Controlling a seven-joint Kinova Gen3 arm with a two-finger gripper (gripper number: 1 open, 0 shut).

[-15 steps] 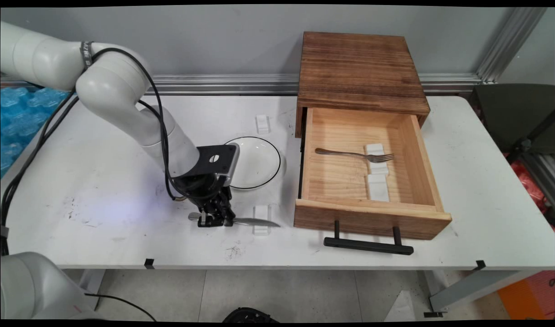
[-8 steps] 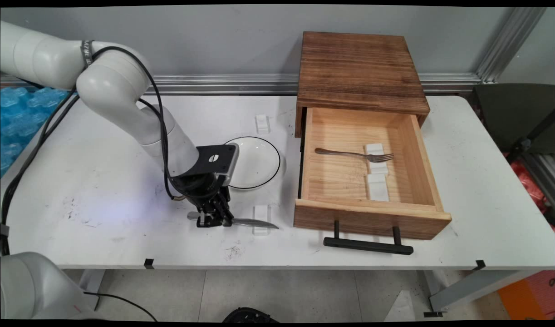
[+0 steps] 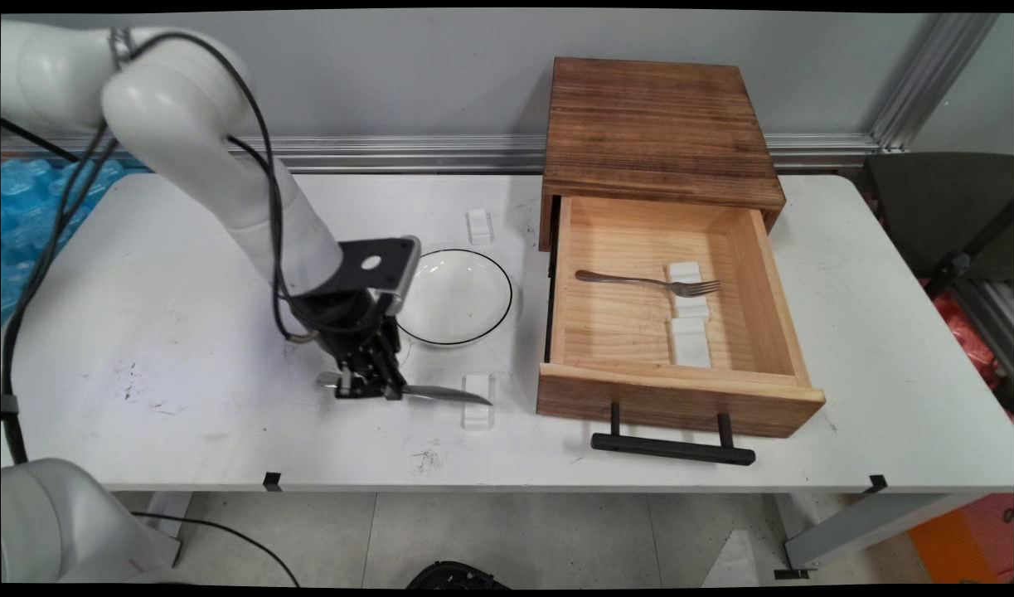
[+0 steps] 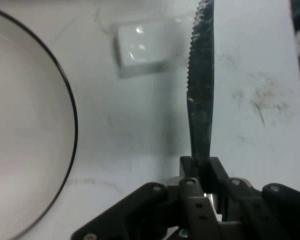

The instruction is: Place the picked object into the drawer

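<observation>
Pincer (image 3: pixel 362 390) clamped on knife (image 3: pixel 440 395), serrated blade over white block (image 3: pixel 477 401), black-rimmed plate (image 3: pixel 457 297) beside, no readable lettering

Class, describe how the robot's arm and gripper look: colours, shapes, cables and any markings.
The arm is glossy white, made of rounded tubular links. Black cables hang along it. A black wrist plate with a small round hole sits above the black two-finger gripper, whose linkage shows small silver pins.
</observation>
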